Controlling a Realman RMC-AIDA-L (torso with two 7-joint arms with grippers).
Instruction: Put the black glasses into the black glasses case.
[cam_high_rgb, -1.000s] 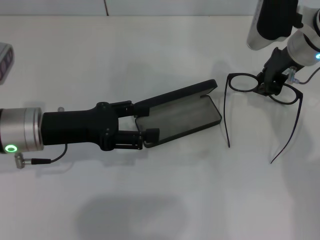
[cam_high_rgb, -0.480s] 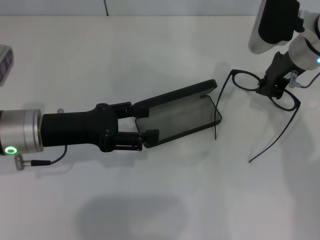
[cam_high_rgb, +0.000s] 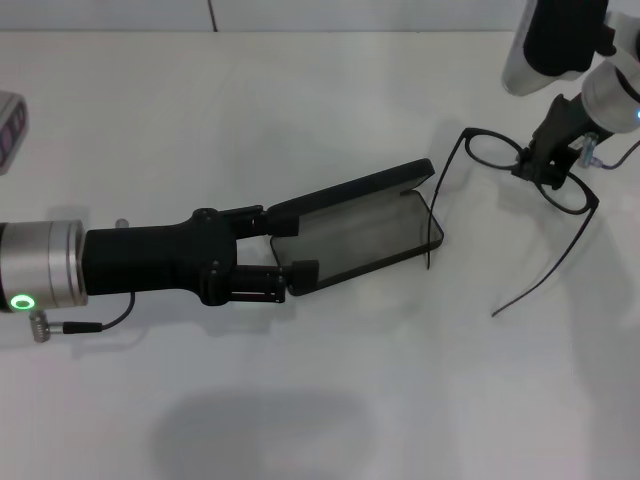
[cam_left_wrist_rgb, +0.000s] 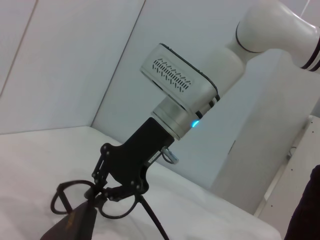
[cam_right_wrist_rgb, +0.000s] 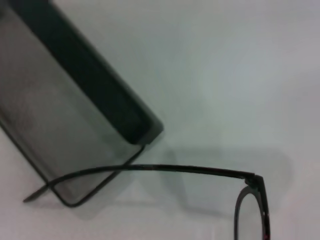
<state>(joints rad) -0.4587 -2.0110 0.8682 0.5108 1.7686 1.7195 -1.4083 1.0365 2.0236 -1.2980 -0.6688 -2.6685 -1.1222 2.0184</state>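
The black glasses case (cam_high_rgb: 365, 225) lies open on the white table, grey lining up, lid tilted back. My left gripper (cam_high_rgb: 283, 244) is open at the case's left end. My right gripper (cam_high_rgb: 545, 166) is shut on the bridge of the black glasses (cam_high_rgb: 492, 152) on the table, to the right of the case. The temple arms are open; one tip (cam_high_rgb: 428, 262) reaches over the case's right end. The left wrist view shows the right gripper (cam_left_wrist_rgb: 116, 192) on the glasses (cam_left_wrist_rgb: 67, 197). The right wrist view shows the case (cam_right_wrist_rgb: 55, 120) under one temple arm (cam_right_wrist_rgb: 150, 169).
A white object with a purple pattern (cam_high_rgb: 8, 125) sits at the table's far left edge. The table's back edge (cam_high_rgb: 300, 30) meets a wall. The right arm's white forearm (cam_high_rgb: 550, 40) stands above the glasses.
My right gripper has closed on the glasses; one temple tip now reaches over the case's right end. The left gripper and case have not moved.
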